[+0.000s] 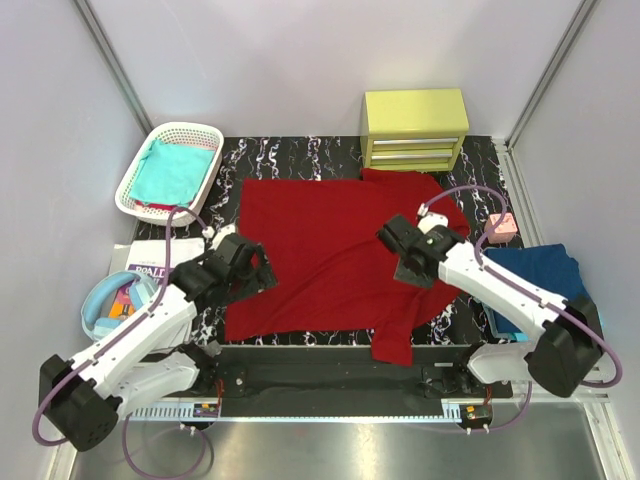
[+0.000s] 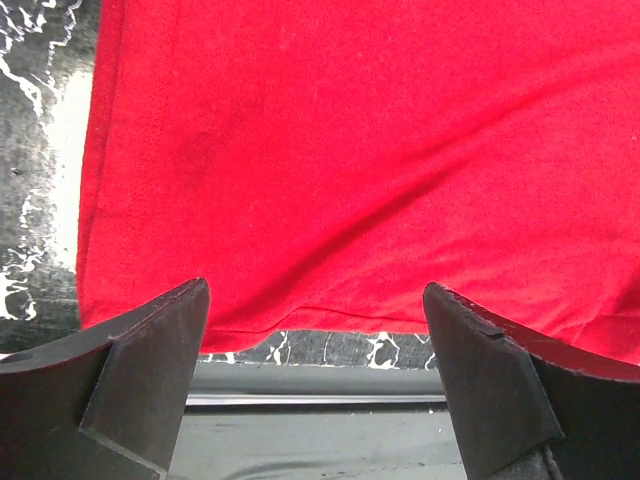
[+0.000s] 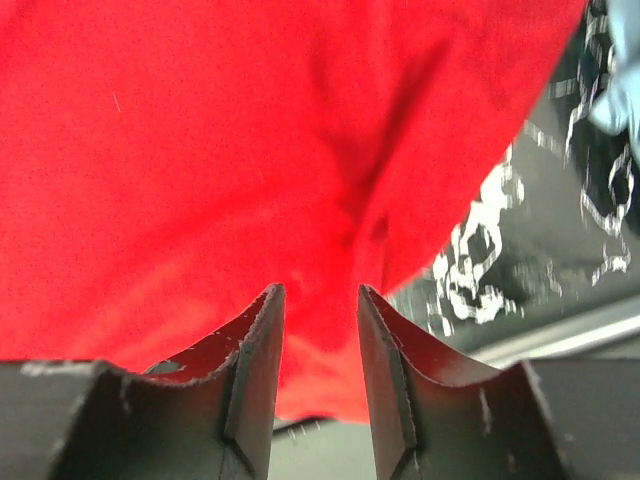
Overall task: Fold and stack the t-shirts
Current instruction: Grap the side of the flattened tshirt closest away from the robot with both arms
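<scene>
A dark red t-shirt (image 1: 320, 250) lies spread flat on the black marbled table (image 1: 300, 155), with one sleeve hanging over the near edge. My left gripper (image 1: 255, 265) hovers at its left side with the jaws wide open; in the left wrist view the gripper (image 2: 315, 300) frames the shirt's (image 2: 350, 150) hem and holds nothing. My right gripper (image 1: 395, 240) is over the shirt's right part. In the right wrist view its jaws (image 3: 320, 295) stand narrowly apart above the red cloth (image 3: 200, 150), pinching nothing. A teal t-shirt (image 1: 170, 170) lies in the basket, and a navy one (image 1: 535, 275) lies at the right.
The white lattice basket (image 1: 135, 180) stands at the back left. A yellow drawer unit (image 1: 415, 128) is at the back, with a small pink block (image 1: 503, 226) to its right. A blue ring-shaped holder (image 1: 105, 300) and a printed sheet (image 1: 135, 262) sit at the left.
</scene>
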### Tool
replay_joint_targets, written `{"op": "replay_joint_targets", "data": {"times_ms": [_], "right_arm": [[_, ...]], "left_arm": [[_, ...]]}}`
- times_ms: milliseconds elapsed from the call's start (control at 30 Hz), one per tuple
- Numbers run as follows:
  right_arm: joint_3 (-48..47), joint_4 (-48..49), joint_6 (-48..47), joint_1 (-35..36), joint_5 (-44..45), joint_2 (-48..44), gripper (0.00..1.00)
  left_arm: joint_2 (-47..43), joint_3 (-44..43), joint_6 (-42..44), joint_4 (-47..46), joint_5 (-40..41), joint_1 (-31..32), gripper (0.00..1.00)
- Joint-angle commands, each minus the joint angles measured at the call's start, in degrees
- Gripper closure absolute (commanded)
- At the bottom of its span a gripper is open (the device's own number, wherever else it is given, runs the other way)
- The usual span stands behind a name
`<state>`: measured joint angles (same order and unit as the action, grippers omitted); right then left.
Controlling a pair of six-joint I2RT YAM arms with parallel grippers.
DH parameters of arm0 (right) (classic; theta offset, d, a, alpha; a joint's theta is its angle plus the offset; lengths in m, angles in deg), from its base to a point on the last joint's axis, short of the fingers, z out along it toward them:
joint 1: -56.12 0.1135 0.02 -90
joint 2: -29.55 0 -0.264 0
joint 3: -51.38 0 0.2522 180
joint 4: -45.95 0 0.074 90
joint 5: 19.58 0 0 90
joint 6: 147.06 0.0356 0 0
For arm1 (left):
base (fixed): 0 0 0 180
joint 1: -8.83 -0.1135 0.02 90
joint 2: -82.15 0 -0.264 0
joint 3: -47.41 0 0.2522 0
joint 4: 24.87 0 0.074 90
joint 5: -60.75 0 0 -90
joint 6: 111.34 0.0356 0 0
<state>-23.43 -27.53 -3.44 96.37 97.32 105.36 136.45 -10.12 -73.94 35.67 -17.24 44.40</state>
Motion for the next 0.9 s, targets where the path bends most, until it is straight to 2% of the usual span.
{"op": "replay_joint_targets", "data": {"times_ms": [0,233,467,633,867], "right_arm": [[1.12,-7.32,9.99,5.88,0.79,-4.09,0.57],[0.85,-19.45,18.34,15.11,1.59,0.73,0.50],[6.73,-22.72,28.80,24.60,-5.27,0.13,0.50],[9.55,-26.31,35.92,28.56,-8.61,0.12,0.53],[7.80,-29.04,39.80,30.06,-12.30,3.38,0.56]], "left_arm": [[3.69,-2.36,-0.58,-3.02,-1.64,0.20,0.08],[7.22,-6.15,3.64,-0.03,1.17,0.46,0.01],[10.73,-7.30,4.35,0.94,2.67,0.46,0.01],[12.14,-7.47,4.00,0.94,2.75,0.46,0.01],[14.51,-8.96,5.05,1.20,2.76,0.46,0.01]]}}
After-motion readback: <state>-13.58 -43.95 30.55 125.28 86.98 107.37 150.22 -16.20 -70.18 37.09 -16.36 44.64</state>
